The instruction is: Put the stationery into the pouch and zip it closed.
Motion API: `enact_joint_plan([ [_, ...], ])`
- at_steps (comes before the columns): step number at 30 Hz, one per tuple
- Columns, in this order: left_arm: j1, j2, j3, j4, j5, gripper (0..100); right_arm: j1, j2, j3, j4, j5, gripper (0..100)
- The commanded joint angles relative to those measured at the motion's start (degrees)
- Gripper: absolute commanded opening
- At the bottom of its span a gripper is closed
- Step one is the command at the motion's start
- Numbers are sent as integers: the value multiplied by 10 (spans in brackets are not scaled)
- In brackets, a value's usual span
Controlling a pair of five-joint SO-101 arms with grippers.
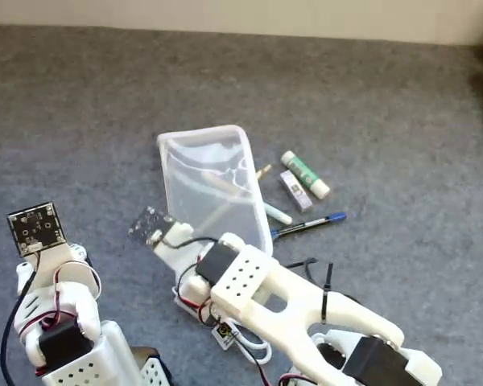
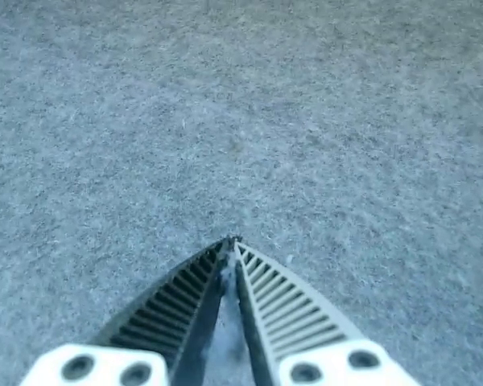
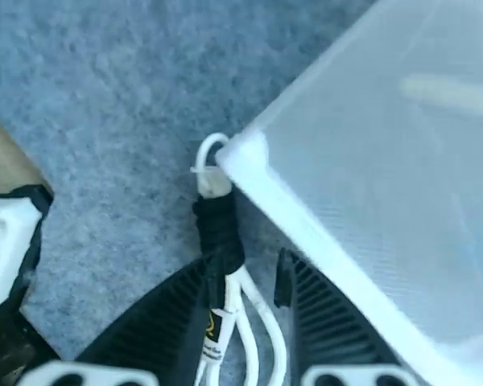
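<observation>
White pull cord (image 3: 220,229) lies off-centre between the right pincer's (image 3: 243,265) parted jaws; closing might slip off, nudging the pouch (image 3: 370,145) ahead.

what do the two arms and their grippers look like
Both arms are white plastic shells with rows of small holes: the left arm carries red and black wires, the right arm black cables and a black cable tie. The left gripper and right gripper have dark, ribbed, tapering fingers on white bases.
</observation>
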Motion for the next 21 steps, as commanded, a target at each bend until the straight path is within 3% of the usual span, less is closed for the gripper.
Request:
enact_joint_plan([
  [1, -7, 4, -25, -14, 6, 8, -24, -6, 8, -25, -7, 91],
  [21, -5, 4, -24, -14, 6, 8, -43, 1, 59, -97, -34, 91],
])
